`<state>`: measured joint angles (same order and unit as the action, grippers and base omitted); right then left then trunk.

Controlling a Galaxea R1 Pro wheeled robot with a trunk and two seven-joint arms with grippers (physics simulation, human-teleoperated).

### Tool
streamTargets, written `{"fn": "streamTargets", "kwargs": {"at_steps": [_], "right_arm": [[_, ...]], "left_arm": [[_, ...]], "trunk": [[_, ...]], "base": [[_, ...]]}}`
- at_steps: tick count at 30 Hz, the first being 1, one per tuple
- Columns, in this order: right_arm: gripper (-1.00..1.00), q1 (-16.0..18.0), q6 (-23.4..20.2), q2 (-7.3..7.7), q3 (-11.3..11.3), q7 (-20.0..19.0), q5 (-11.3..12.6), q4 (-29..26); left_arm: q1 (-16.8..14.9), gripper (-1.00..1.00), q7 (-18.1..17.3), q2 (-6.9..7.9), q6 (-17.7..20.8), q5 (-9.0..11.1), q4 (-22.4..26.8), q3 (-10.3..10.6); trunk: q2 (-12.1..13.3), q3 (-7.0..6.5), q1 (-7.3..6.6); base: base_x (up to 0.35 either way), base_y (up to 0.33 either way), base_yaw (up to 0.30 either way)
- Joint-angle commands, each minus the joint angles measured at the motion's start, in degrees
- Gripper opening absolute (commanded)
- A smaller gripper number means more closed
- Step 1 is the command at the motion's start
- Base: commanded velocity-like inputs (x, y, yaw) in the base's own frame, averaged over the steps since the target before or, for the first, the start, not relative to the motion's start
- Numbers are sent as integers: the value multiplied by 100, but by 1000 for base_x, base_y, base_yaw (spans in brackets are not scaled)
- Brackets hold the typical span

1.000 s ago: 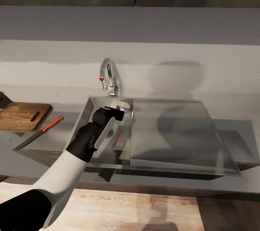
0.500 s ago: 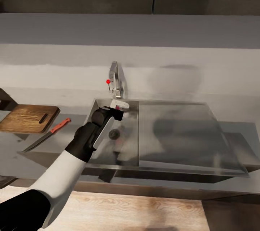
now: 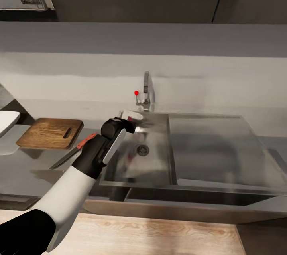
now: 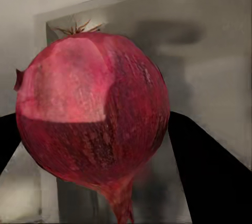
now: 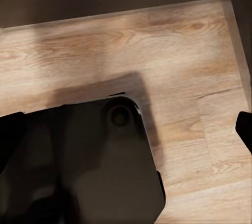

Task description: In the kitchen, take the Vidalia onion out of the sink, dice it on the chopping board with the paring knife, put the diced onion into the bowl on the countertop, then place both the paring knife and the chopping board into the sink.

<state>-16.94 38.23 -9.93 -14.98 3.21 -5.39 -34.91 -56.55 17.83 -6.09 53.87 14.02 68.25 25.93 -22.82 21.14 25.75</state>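
Note:
The Vidalia onion (image 4: 92,119), dark red with a dried tuft, sits clamped between the dark fingers (image 4: 210,171) of my left gripper (image 4: 94,129). From the head view, the left gripper (image 3: 130,117) hovers over the back left corner of the sink (image 3: 159,169), near the tap (image 3: 146,87). To the left on the countertop (image 3: 36,171) lies the chopping board (image 3: 51,133). The paring knife (image 3: 73,151) rests beside it, partly behind my forearm. The white bowl (image 3: 6,121) shows at the left edge. My right gripper (image 5: 126,129) hangs open over the floor.
The steel drainboard (image 3: 215,147) adjoins the basin on the right. A round drain (image 3: 142,150) sits in the basin floor. A red knob (image 3: 136,92) juts out beside the tap. Dark cabinets run above the grey backsplash. Below the counter edge is wooden floor (image 3: 159,235).
The head camera has swung left, so the sink slides right in the picture and the bowl comes in. The left gripper with the onion has shifted toward the basin's left side.

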Motion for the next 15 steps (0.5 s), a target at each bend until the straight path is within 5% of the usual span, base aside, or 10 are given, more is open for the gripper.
{"fn": "streamTargets", "kwargs": {"at_steps": [1,15], "right_arm": [[100,-3,0,-7,-21,31,-59,-10],[100,-3,1,-7,-16,39,-59,-7]], "left_arm": [[-5,-100,50,2,19,49,4,9],[-5,-100,51,11,19,49,-5,9]], "trunk": [[-10,-1,4],[-10,-127,4]], "base": [[0,301,0],[0,303,21]]}}
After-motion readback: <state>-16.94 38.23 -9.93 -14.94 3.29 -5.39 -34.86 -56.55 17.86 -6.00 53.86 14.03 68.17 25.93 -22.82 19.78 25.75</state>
